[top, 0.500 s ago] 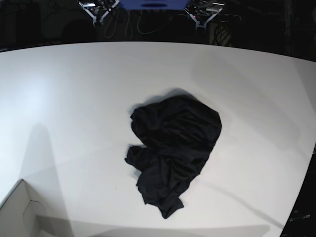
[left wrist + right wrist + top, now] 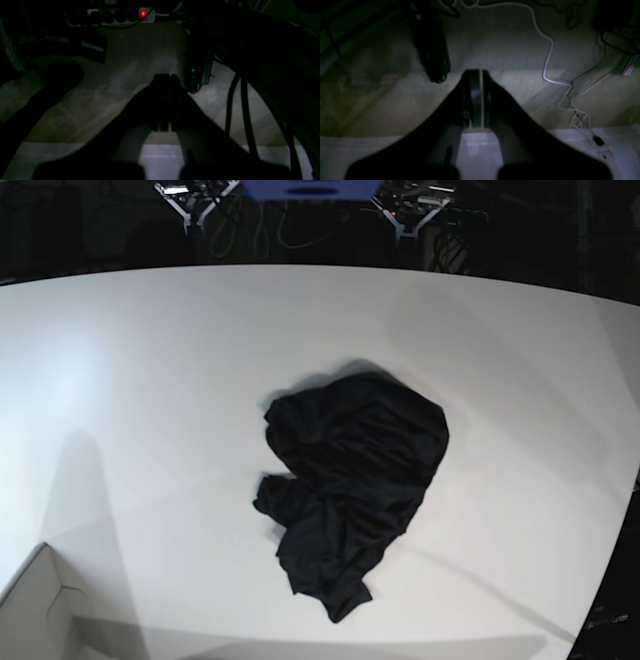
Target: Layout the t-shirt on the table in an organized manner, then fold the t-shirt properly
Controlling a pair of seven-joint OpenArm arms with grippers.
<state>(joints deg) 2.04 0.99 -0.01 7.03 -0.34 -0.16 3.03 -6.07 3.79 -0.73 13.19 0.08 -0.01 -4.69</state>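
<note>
Both pairs of jaws were pressed together and held nothing. From the left wrist view, the left gripper (image 2: pixel 165 77) pointed past the table (image 2: pixel 160 160) edge at a dim floor, with a power strip (image 2: pixel 112 15) glowing red beyond; no shirt appeared. From the right wrist view, the right gripper (image 2: pixel 477 72) likewise aimed off the table (image 2: pixel 570 150) toward the floor, where a white cable (image 2: pixel 550 57) trailed; again no shirt. Only the base view showed the t-shirt (image 2: pixel 350 480), a crumpled black heap near the middle of the table (image 2: pixel 130 380), well apart from both arms at the far edge, with a white box (image 2: pixel 40 610) corner nearby. Laying out seemed not yet begun; the next move probably called for opening the jaws and reaching in for an edge of the heap
</note>
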